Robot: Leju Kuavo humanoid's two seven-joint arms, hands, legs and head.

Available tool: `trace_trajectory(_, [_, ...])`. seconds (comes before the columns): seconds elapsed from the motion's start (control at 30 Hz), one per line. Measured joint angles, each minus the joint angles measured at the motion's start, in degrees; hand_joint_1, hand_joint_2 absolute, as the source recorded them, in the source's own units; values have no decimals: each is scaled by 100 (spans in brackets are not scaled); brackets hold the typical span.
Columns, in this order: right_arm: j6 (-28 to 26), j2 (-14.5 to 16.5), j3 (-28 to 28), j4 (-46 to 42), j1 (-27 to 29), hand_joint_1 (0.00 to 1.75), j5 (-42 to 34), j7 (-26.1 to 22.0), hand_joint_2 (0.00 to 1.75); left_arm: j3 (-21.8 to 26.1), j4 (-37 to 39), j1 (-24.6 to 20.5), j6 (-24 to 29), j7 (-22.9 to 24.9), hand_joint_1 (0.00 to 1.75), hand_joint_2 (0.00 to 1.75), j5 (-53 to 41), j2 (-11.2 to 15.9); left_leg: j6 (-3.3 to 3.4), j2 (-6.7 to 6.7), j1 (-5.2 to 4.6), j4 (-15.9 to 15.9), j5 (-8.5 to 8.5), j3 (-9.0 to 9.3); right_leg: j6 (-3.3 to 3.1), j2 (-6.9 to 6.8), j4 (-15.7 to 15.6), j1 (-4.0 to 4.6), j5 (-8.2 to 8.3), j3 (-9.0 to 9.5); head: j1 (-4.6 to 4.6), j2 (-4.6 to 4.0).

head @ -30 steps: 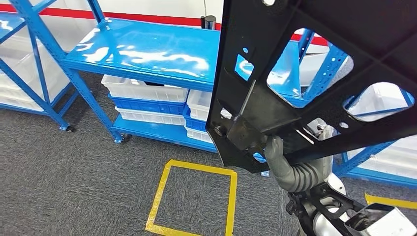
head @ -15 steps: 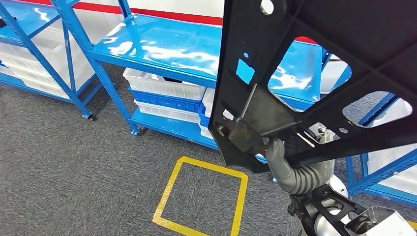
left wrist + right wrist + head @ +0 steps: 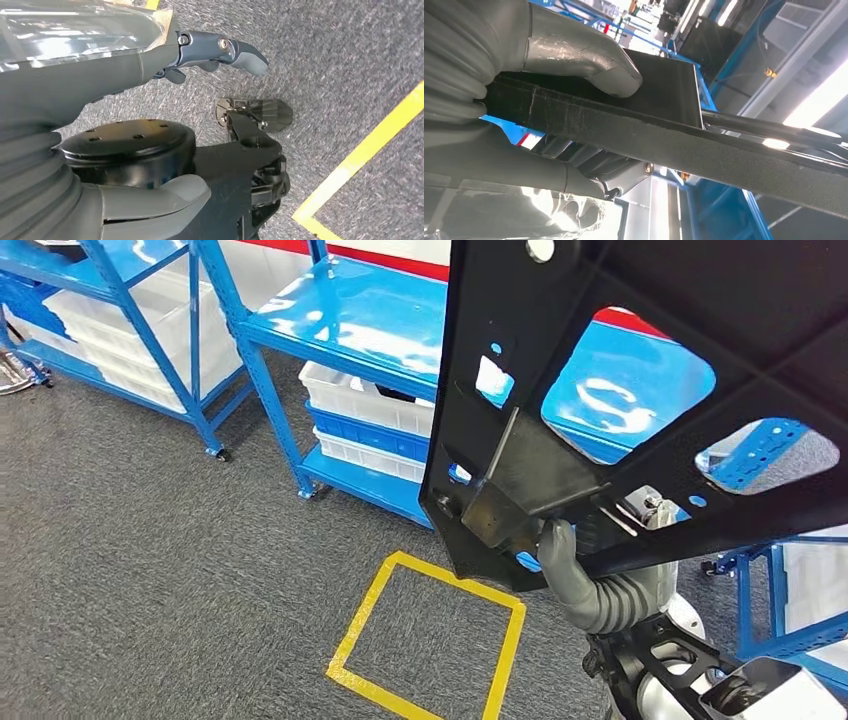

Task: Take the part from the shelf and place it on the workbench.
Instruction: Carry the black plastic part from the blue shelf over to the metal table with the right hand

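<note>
A large black part (image 3: 640, 390), a flat frame with cut-out openings, is gripped at its lower edge by the right hand (image 3: 580, 575) and held high before the blue shelf (image 3: 370, 325). The left hand (image 3: 150, 65) is seen over grey carpet, fingers apart, holding nothing.

The black part (image 3: 650, 370) blocks the right side, blue shelves (image 3: 350, 320) stand far, and open carpet (image 3: 150, 590) lies near left.

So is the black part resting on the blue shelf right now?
No, the black part is held up off the blue shelf, gripped from below by the right hand.
</note>
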Motion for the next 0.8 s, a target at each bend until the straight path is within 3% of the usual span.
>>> trace_trajectory(0.03, [-7, -2, 2, -2, 8, 175, 9, -10, 175, -1, -1, -4, 4, -3, 0, 175, -11, -1, 39, -43, 13, -23, 25, 7, -13, 111, 236, -1, -128, -110, 9, 0])
trace_trajectory(0.1, [-25, -7, 8, -2, 57, 175, 40, -46, 175, -3, 0, -12, 27, 1, 0, 175, -26, -3, 78, -146, 12, -25, 42, -11, -67, 292, 1006, 0, -464, -472, 21, 0])
trace_trajectory(0.17, [-39, -7, 25, -3, 131, 175, 89, -89, 175, -4, 1, -9, 60, 43, 0, 175, -22, -6, 88, -272, 7, -21, 49, -24, -46, 338, 1521, 10, -609, -731, 24, 0])
trace_trajectory(0.2, [-42, -5, 42, -7, 158, 175, 114, -103, 175, -4, 2, -6, 89, 78, 0, 175, -12, -9, 88, -337, 6, -16, 51, -24, -1, 347, 1448, 11, -537, -703, 25, 0])
trace_trajectory(0.27, [-41, 8, 101, -28, 178, 175, 149, -113, 175, -3, 2, -4, 169, 142, 0, 175, 31, -21, 72, -463, 11, 18, 44, -28, 104, 434, 705, -12, -204, -363, 25, 0])
trace_trajectory(0.3, [-37, 17, 140, -40, 175, 175, 158, -111, 175, -1, 2, -4, 215, 164, 0, 175, 61, -28, 50, -518, 1, 50, 34, -43, 120, 504, 327, -19, -64, -191, 26, 0])
trace_trajectory(0.37, [-17, 41, 226, -53, 154, 175, 149, -102, 175, 2, 3, 0, 297, 185, 0, 175, 115, -40, -8, -603, -18, 97, 25, -91, 67, 589, -58, -24, 69, -14, 23, 0])
trace_trajectory(0.43, [12, 53, 295, -46, 88, 175, 105, -88, 175, 6, 4, 14, 334, 190, 0, 175, 145, -50, -66, -654, -17, 94, 45, -124, -25, 523, -59, -21, 96, -13, 20, 0])
trace_trajectory(0.5, [29, 62, 343, -36, -5, 175, 51, -85, 175, 8, 5, 28, 321, 190, 0, 175, 146, -56, -126, -532, -12, 191, -24, -174, -96, 449, -70, -50, 120, -10, 9, 0])
trace_trajectory(0.53, [31, 71, 360, -34, -40, 175, 26, -88, 175, 9, 6, 29, 301, 191, 0, 175, 141, -57, -156, -415, -9, 385, -150, -264, -131, 401, -77, -69, 123, -6, -1, 0])
trace_trajectory(0.6, [25, 87, 382, -25, -70, 175, -5, -92, 175, 9, 5, 23, 246, 196, 0, 175, 129, -60, -218, -200, 12, 1106, -527, -608, -178, 288, -77, -58, 112, -4, -22, 0])
trace_trajectory(0.67, [9, 94, 404, -3, -88, 175, -10, -90, 175, 9, 5, 26, 206, 205, 0, 175, 124, -59, -252, -149, 46, 1720, -731, -918, -188, 165, -76, -46, 103, -6, -22, 0])
trace_trajectory(0.7, [-2, 97, 418, 13, -102, 175, -10, -85, 175, 8, 6, 29, 192, 209, 0, 175, 123, -56, -257, -136, 59, 1734, -673, -929, -190, 110, -75, -44, 100, -4, -22, 0])
trace_trajectory(0.73, [-12, 101, 433, 30, -123, 175, -10, -76, 175, 9, 6, 31, 177, 210, 0, 175, 125, -48, -253, -110, 68, 1506, -516, -813, -191, 59, -75, -45, 96, 3, -22, 0])
trace_trajectory(0.8, [-24, 114, 460, 68, -177, 175, -9, -58, 175, 10, 5, 24, 143, 214, 0, 175, 134, -25, -221, 80, 57, 696, -165, -383, -178, -20, -74, -31, 79, 24, -22, 0])
